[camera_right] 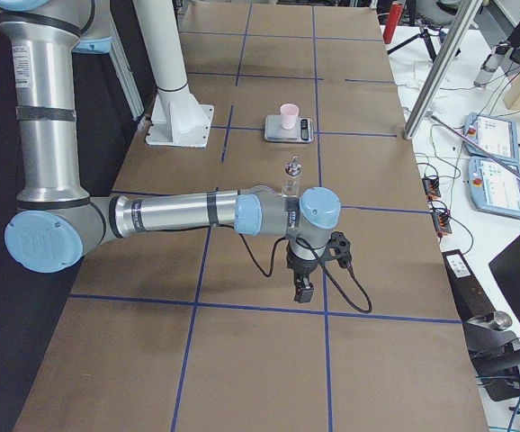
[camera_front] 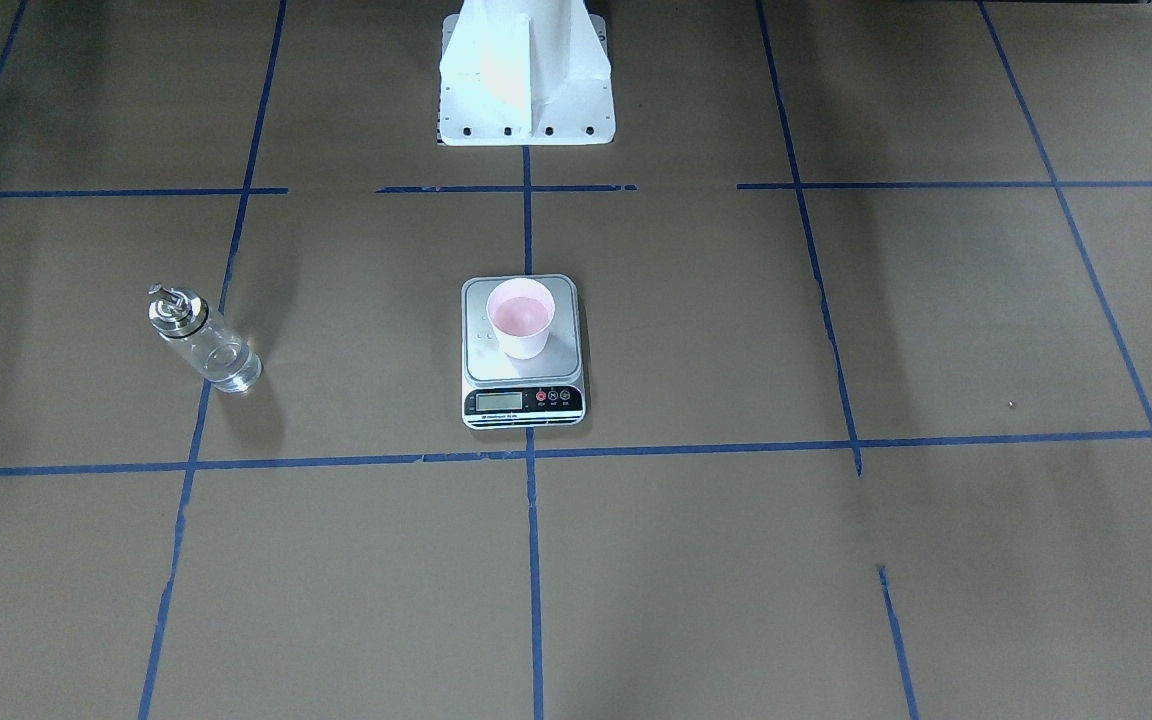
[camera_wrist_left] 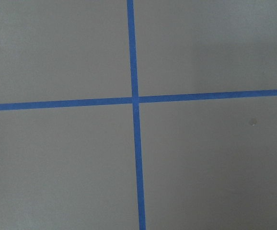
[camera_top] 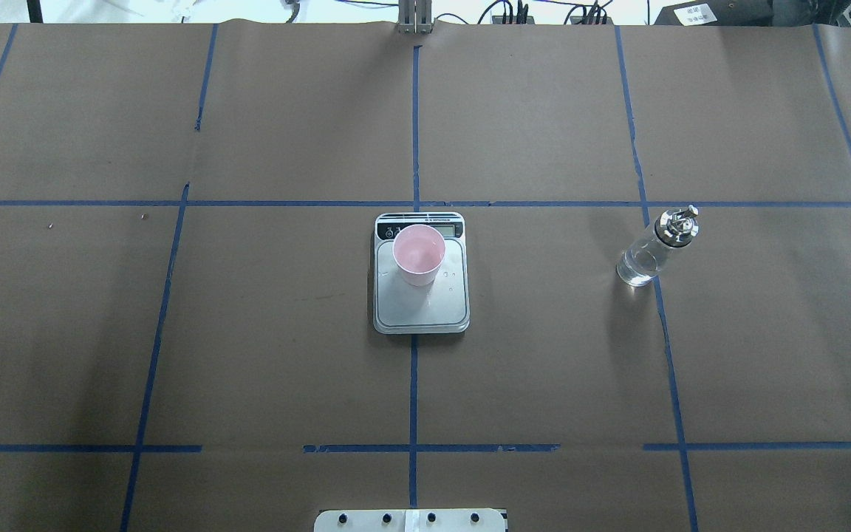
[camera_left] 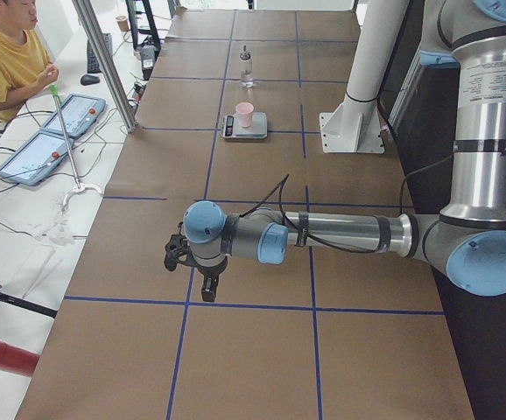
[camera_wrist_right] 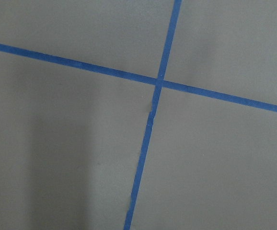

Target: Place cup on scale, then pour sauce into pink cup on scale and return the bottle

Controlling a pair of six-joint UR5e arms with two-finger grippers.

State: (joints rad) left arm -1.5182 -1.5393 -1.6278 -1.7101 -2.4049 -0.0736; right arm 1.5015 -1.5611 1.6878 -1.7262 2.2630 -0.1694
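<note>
Silver left arm (camera_left: 340, 232) and right arm (camera_right: 170, 214), blue joint caps (camera_left: 205, 221), black cables (camera_right: 359, 301).

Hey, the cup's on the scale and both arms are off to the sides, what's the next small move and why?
Probably swing the right hand toward the bottle: the pink cup already sits on the scale, the bottle stands untouched on that arm's side, and I cannot tell whether the cup is filled yet.

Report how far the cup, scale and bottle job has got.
Done: the cup sits upright on the scale. The bottle stands on the table, apart from both. In hand: nothing; the left gripper and right gripper hang over the table, far away. Left: unclear; I cannot tell whether sauce is in the cup, though droplets on the scale hint at pouring.
</note>
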